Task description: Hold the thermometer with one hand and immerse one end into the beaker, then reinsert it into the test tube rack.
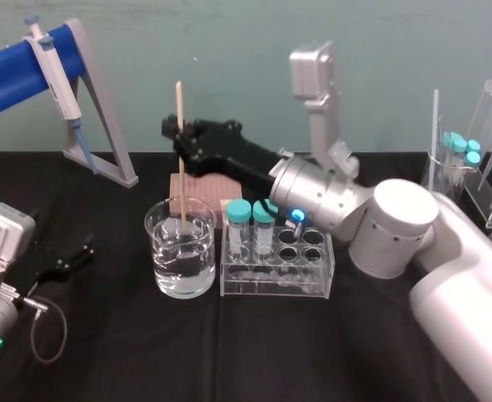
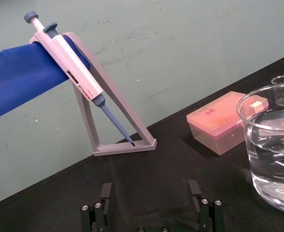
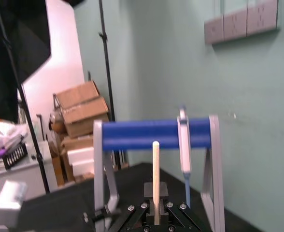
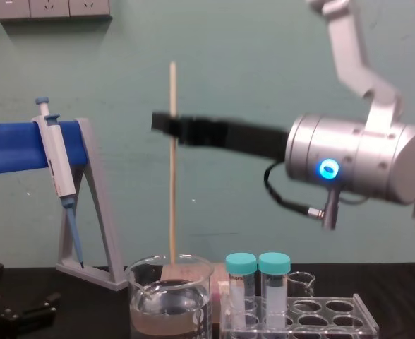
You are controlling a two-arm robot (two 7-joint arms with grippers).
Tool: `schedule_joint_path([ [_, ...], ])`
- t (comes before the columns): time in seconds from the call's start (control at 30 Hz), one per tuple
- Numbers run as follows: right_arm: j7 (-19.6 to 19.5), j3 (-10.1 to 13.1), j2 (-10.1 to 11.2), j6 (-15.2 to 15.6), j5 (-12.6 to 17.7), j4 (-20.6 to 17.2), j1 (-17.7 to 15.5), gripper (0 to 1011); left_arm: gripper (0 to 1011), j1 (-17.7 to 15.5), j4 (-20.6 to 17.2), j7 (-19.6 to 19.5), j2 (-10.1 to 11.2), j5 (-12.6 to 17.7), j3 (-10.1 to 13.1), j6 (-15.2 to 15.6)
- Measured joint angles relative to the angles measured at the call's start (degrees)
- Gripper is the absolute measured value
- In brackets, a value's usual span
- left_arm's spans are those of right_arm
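thermometer (image 1: 180, 167): upright, gripped by right gripper (image 1: 177, 132), lower end inside beaker
beaker (image 1: 166, 270): holds water
test tube rack (image 1: 315, 281): beside beaker

The thermometer (image 1: 180, 172) looks like matt, pale bare wood. The beaker (image 1: 181, 251) is smooth, glossy clear glass. The rack (image 1: 277, 280) to its right is clear, shiny acrylic and holds clear tubes (image 1: 239, 239) with smooth teal plastic caps. The right gripper (image 1: 174, 131) is matt black plastic on a satin silver metal wrist (image 1: 313, 197); the left gripper (image 1: 83, 249) has the same matt black finish. A matt black cloth (image 1: 104, 352) covers the table. At far left, the pipette stand (image 1: 104, 138) is dull grey plastic with a smooth blue bar. The tip box (image 2: 221, 123) is frosted pink plastic.
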Motion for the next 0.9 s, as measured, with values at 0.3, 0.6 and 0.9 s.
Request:
schedule_joint_path([
  [0.3,-2.68,3.01,4.31,-1.02,1.97,-11.11,-2.35,53,1004,0.00,0.00,0.00,0.00,0.00,0.00,0.00],
  [0.6,-10.07,8.15,10.11,-1.21,0.72,-20.54,-8.80,54,1004,0.00,0.00,0.00,0.00,0.00,0.00,0.00],
  [0.9,-15.13,13.79,12.83,-0.75,-0.78,-25.32,-16.04,54,1004,0.00,0.00,0.00,0.00,0.00,0.00,0.00],
])
